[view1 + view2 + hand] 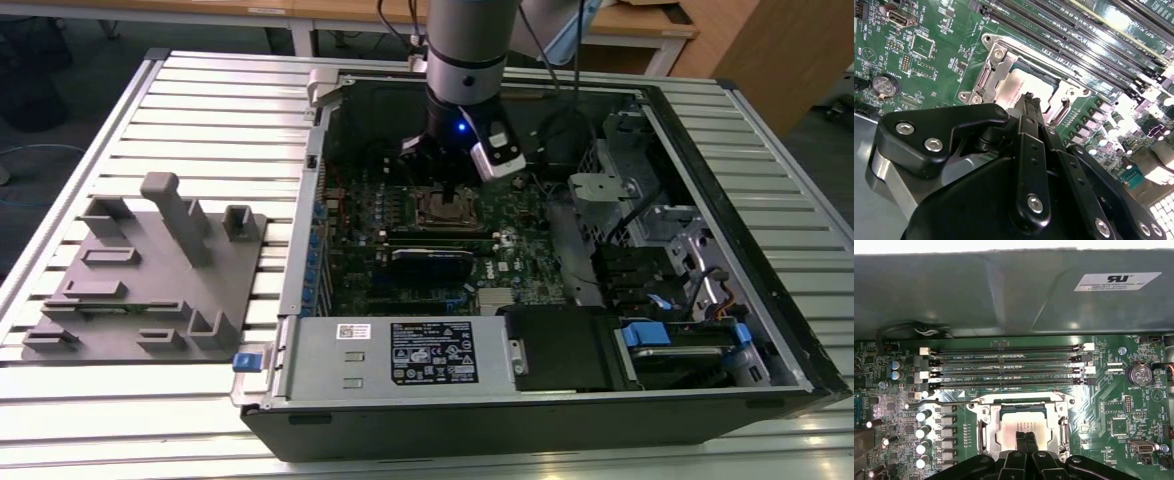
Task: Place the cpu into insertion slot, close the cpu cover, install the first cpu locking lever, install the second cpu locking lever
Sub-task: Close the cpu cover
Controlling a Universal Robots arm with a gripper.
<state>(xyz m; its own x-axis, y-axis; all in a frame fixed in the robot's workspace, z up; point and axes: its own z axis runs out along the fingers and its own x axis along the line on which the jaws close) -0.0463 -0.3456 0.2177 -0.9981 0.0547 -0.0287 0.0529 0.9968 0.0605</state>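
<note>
1. Inside the open computer case (pixel 534 425), which lies on a slatted table (pixel 214 100), your arm (pixel 467 40) reaches straight down to the green circuit board (pixel 1104 410).
2. Your gripper (pixel 1025 426) hangs directly above the insertion slot (pixel 1019 408), with its two black fingers pressed together and nothing pinched between them.
3. In both wrist views the joined fingertips sit over the middle of the cpu (pixel 1009 432). You cannot tell from these views whether they touch its metal top.
4. The cpu lies flat in the insertion slot with its dull silvery-tan top facing up.
5. The cpu cover (pixel 988 432) lies down over the socket, and its square window frames the cpu's top.
6. A thin wire lever (pixel 954 401) runs along the side of the socket nearest the memory slots (pixel 1009 365). You cannot tell whether it is latched.
7. The four long narrow memory slots lie side by side, just beyond that lever.
8. A round coin battery (pixel 1139 374) stands on the board, well apart from the socket.
9. At the exterior view's left, outside the case, a grey fixture (pixel 147 270) with upright posts rests on the table.
</note>
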